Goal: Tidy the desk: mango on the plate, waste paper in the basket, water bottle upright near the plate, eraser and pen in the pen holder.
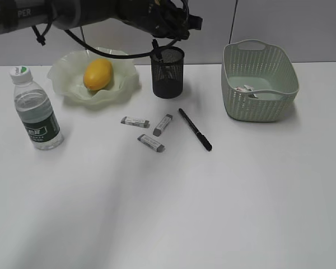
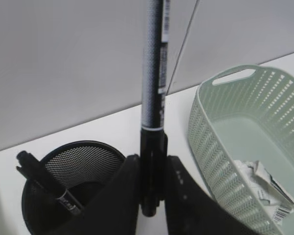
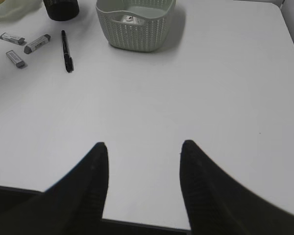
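My left gripper [image 2: 153, 166] is shut on a black pen [image 2: 153, 73], held above the black mesh pen holder [image 1: 168, 73], which has another pen [image 2: 44, 183] inside. A further pen [image 1: 195, 129] and three grey erasers [image 1: 135, 121] [image 1: 163, 124] [image 1: 151, 143] lie on the desk [image 1: 168, 213]. The mango [image 1: 97, 74] sits on the wavy green plate [image 1: 67, 84]. The water bottle [image 1: 36, 109] stands upright left of the plate. Waste paper [image 2: 262, 188] lies in the basket [image 1: 260, 81]. My right gripper [image 3: 143, 147] hangs open over bare desk near the front edge.
The left arm [image 1: 89, 14] reaches across the back of the desk from the left, above the plate. A grey wall stands behind the desk. The desk's front edge [image 3: 137, 223] runs just under my right gripper.
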`<state>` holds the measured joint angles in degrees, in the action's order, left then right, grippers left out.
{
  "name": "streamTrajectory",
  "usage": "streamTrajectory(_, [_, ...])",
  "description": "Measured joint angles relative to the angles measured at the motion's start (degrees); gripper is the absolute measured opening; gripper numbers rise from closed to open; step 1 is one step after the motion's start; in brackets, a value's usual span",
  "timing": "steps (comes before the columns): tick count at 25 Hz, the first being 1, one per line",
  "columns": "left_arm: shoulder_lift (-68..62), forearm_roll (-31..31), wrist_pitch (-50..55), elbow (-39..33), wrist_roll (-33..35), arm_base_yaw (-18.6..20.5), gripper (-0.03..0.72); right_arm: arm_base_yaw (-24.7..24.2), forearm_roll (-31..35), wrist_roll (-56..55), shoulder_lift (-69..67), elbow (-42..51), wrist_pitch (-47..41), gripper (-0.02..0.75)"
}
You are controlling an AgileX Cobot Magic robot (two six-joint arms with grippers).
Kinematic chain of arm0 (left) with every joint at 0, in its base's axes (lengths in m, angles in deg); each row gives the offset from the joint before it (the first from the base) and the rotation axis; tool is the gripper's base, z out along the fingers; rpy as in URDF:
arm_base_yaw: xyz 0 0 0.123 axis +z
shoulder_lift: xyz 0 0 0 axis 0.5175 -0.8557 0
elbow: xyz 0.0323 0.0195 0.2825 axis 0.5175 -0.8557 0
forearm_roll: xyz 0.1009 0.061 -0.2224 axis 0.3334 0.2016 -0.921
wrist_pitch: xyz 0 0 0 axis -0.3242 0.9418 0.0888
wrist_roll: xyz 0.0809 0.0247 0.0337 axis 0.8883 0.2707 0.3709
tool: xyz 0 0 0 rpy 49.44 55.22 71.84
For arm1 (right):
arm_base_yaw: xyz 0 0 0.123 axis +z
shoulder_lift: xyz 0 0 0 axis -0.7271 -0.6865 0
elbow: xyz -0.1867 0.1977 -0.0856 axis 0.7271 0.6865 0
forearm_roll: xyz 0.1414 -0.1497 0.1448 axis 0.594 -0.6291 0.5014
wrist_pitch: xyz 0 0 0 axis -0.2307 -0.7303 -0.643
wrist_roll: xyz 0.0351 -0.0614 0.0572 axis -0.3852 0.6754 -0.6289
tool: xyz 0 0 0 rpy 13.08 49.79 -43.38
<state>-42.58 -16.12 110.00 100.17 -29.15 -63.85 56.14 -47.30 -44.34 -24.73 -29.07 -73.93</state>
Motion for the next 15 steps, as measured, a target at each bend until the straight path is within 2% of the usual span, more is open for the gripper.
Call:
streamTrajectory(8, [-0.24, 3.46, -3.81, -2.7, 0.0, 0.07, 0.112, 0.0, -0.7, -0.12, 0.0, 0.0, 0.0, 0.383])
streamTrajectory(15, [-1.09, 3.68, -3.53, -2.76, 0.0, 1.52, 0.112, 0.0, -0.7, -0.17, 0.0, 0.0, 0.0, 0.383])
